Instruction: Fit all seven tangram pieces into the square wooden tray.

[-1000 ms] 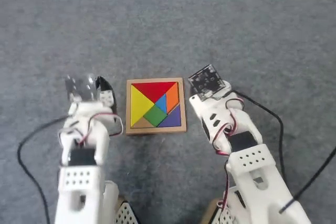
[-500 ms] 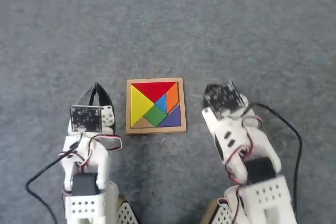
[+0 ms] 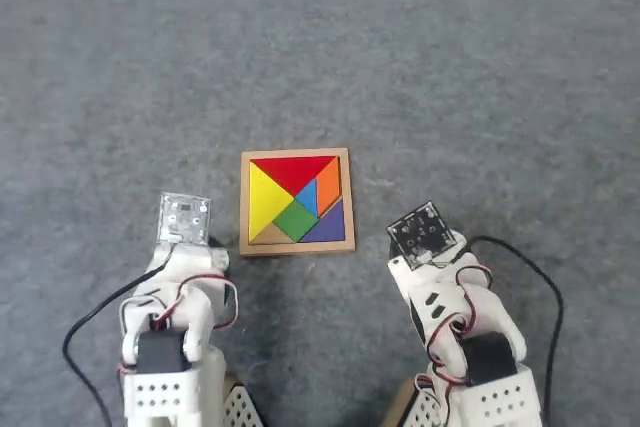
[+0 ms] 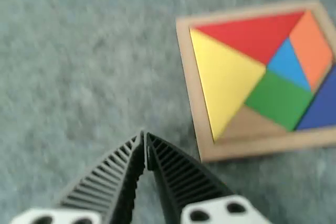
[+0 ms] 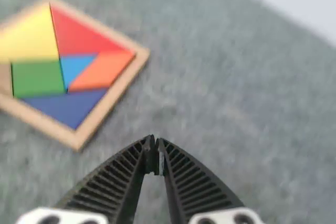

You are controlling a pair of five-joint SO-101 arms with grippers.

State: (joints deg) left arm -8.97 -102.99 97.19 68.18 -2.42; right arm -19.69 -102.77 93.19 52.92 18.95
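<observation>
The left arm is sitting folded at the near left of the scene, with its wrist pointing toward the far side. The left gripper is pressing its ribbed black fingers together at the tips. The right arm is sitting at the near right, with its wrist angling slightly left and far. The right gripper is likewise holding both fingers closed, tip against tip.

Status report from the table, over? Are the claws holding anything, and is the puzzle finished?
Left gripper shut, empty; right gripper shut, empty. Square wooden tray full: seven coloured tangram pieces seated inside. Nothing in the way.
</observation>
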